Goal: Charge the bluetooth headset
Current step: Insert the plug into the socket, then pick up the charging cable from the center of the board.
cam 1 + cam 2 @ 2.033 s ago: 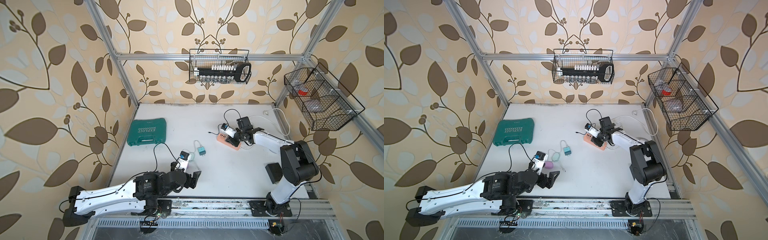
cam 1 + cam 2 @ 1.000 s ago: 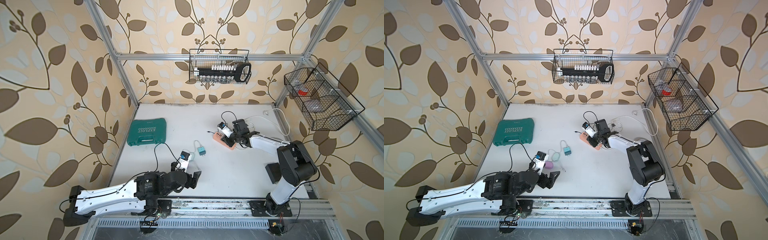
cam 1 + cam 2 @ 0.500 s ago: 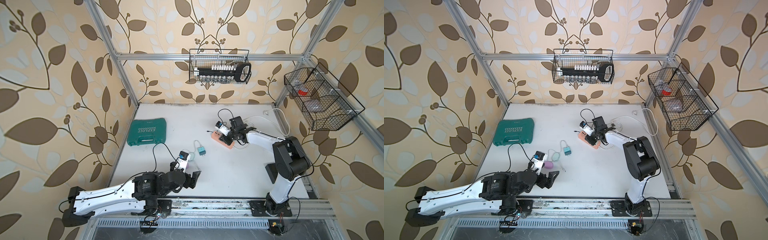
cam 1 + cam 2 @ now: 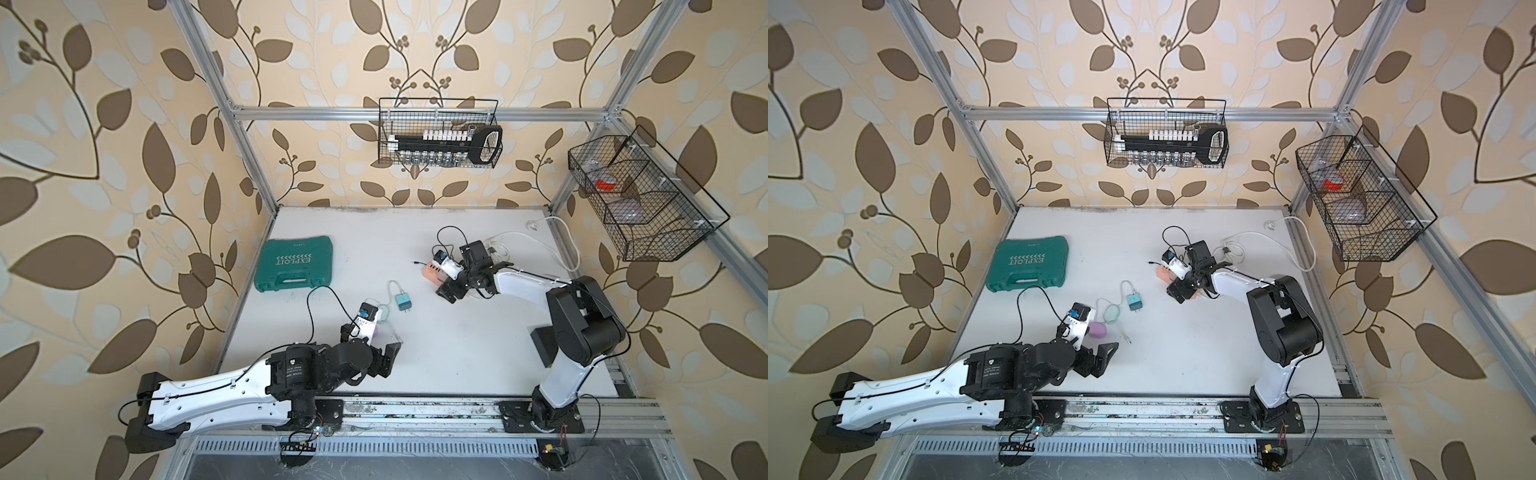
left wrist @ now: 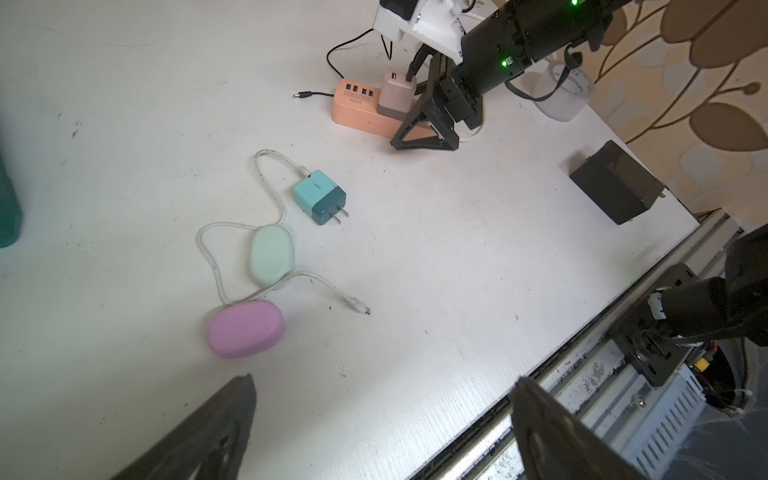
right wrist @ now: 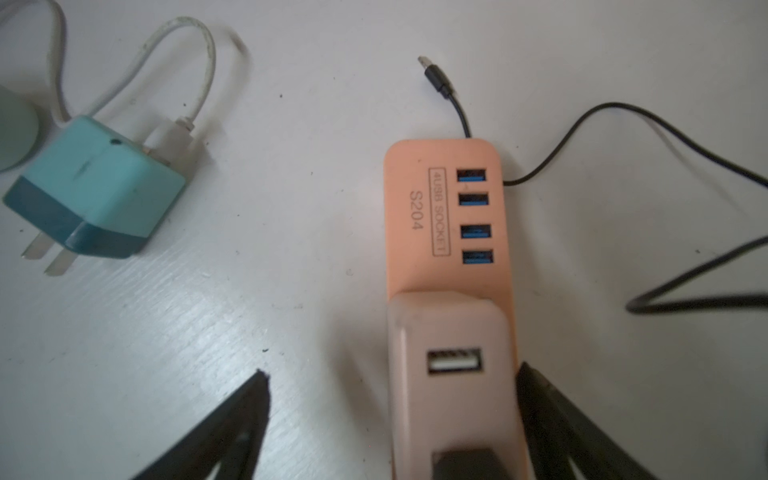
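Note:
A purple headset case (image 5: 246, 329) and a mint one (image 5: 271, 257) lie side by side on the table. The teal charger (image 5: 319, 196) lies unplugged beside them, and its white cable (image 5: 216, 266) ends in a free plug (image 5: 360, 308). Further back, a pink adapter (image 6: 451, 357) stands plugged into the orange power strip (image 6: 444, 216), with a black cable (image 6: 434, 77) trailing loose. My right gripper (image 6: 392, 370) is open and straddles the adapter, which sits close to one finger. My left gripper (image 5: 382, 380) hangs open and empty near the purple case (image 4: 1097, 330).
A green tool case (image 4: 295, 268) lies at the left. A black box (image 5: 615, 180) sits near the front right edge, and a clear tape roll (image 5: 561, 95) stands behind my right arm. Wire baskets (image 4: 438, 133) (image 4: 640, 199) hang on the walls. A white cord (image 4: 540, 241) runs along the back right.
My right gripper's jaws have opened wide around the pink adapter, after that arm shifted a little to the left. The left arm has not moved.

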You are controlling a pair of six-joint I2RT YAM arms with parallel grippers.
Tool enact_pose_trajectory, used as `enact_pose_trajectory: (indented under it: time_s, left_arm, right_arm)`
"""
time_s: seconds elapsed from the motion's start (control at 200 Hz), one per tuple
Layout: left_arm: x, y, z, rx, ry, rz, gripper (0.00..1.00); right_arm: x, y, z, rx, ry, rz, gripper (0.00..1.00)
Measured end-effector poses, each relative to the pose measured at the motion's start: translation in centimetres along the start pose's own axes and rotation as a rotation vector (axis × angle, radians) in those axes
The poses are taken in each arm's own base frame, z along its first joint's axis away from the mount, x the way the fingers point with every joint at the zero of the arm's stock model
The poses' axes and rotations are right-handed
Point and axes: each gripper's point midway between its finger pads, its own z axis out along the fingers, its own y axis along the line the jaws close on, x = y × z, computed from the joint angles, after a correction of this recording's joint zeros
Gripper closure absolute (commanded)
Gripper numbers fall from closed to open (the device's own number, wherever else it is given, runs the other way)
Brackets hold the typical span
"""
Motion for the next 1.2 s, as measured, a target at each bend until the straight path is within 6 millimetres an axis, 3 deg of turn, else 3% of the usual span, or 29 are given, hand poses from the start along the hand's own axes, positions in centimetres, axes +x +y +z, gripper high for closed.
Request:
enact_pose_trajectory:
  time_s: [0.155,0.295,0.625,0.83,0.965,1.2]
  left_arm:
    - [0.0,0.0,0.0,0.000,-0.001,-0.003,0.02]
    - [-0.1,0.0,-0.2,0.005,-0.007,-0.007,0.02]
    - [-1.1,0.2,-0.5,-0.017,-0.035,-0.011,0.01]
    - [-1.7,0.8,-0.5,-0.055,-0.063,-0.011,0.01]
    - [-2.1,1.0,-0.6,-0.085,-0.068,-0.007,0.01]
    - [-3.2,2.1,-0.5,-0.137,-0.073,-0.068,0.01]
  right_arm:
    - [0.2,-0.2,-0.5,0.016,0.015,0.010,0.00]
    - [-0.3,-0.7,-2.5,0.058,0.005,0.019,0.00]
    - [-1.5,-2.4,-10.0,0.214,-0.097,0.083,0.00]
    - [-4.5,-2.6,-16.0,0.240,-0.282,0.286,0.00]
    - [-6.5,-1.4,-17.4,0.153,-0.362,0.384,0.07]
    - [-8.2,5.0,-15.1,0.040,-0.284,0.352,0.26]
